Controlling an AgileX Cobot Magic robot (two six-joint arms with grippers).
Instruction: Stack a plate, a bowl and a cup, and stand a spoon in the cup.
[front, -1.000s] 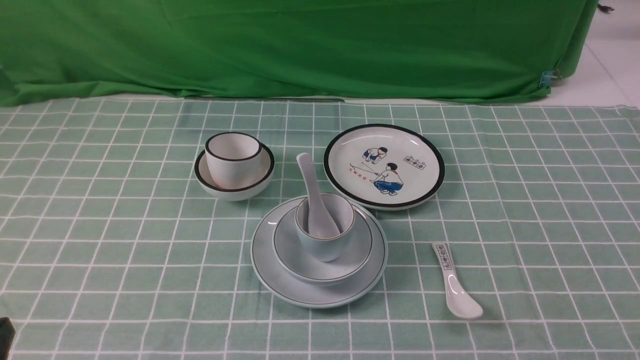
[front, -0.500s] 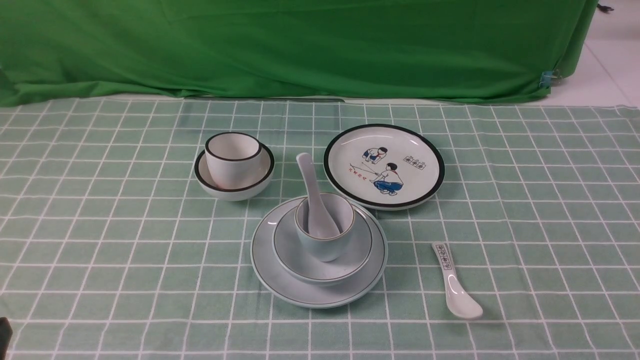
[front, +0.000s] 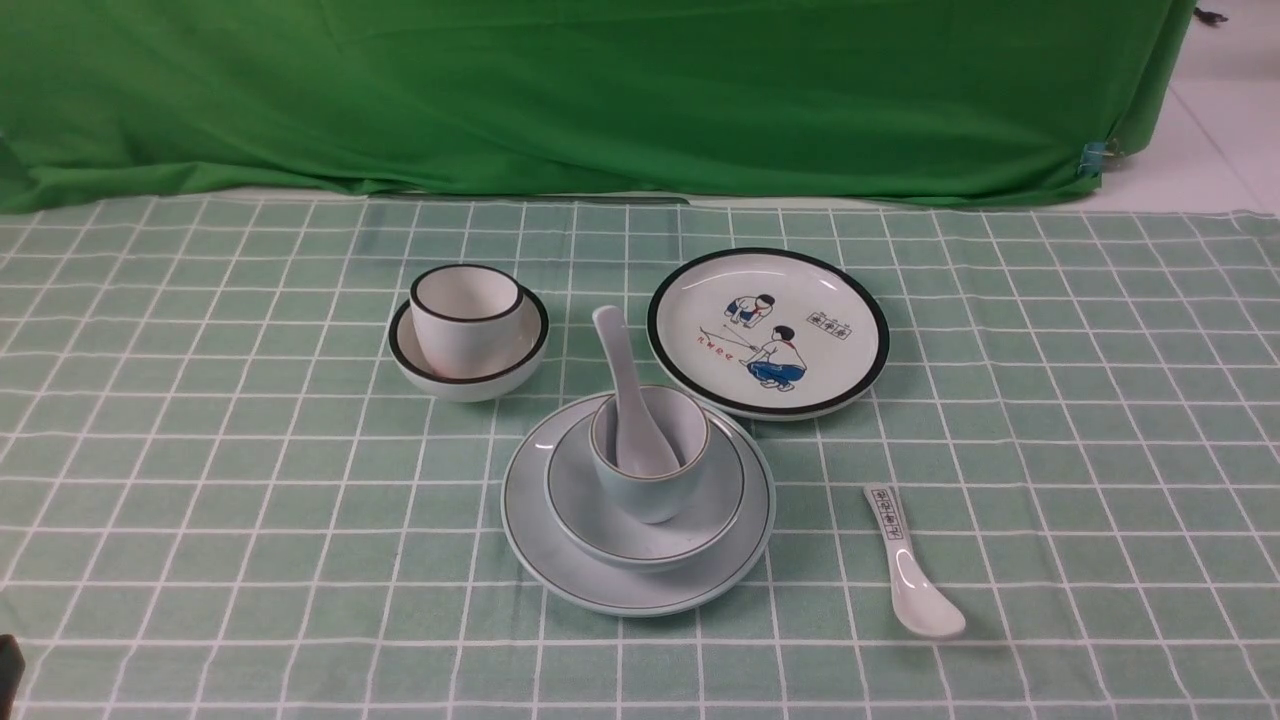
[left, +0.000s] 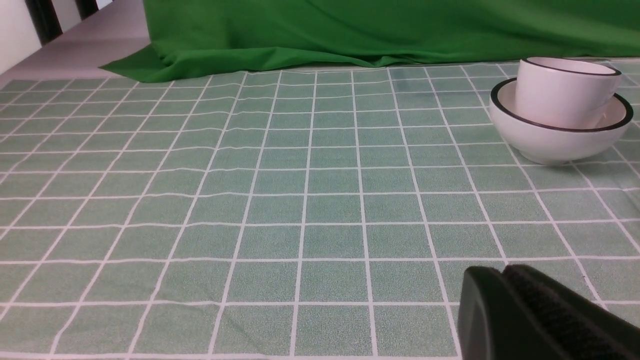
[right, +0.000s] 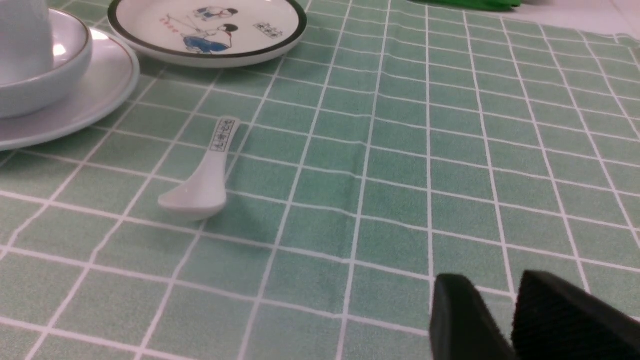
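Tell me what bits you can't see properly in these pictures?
- Spoon bowl end: front view, sunk inside the cup.
- Writing on the printed spoon: too small in every view.
- Right gripper: cut off by the right wrist view's edge, absent from the front view.

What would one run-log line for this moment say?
stack: plate > bowl > cup | spoon: in cup | left gripper: shut, empty | right gripper: open, empty

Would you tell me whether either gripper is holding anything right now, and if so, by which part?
Nothing is held. The left gripper is shut on nothing, and the right gripper has an empty gap between its fingers.
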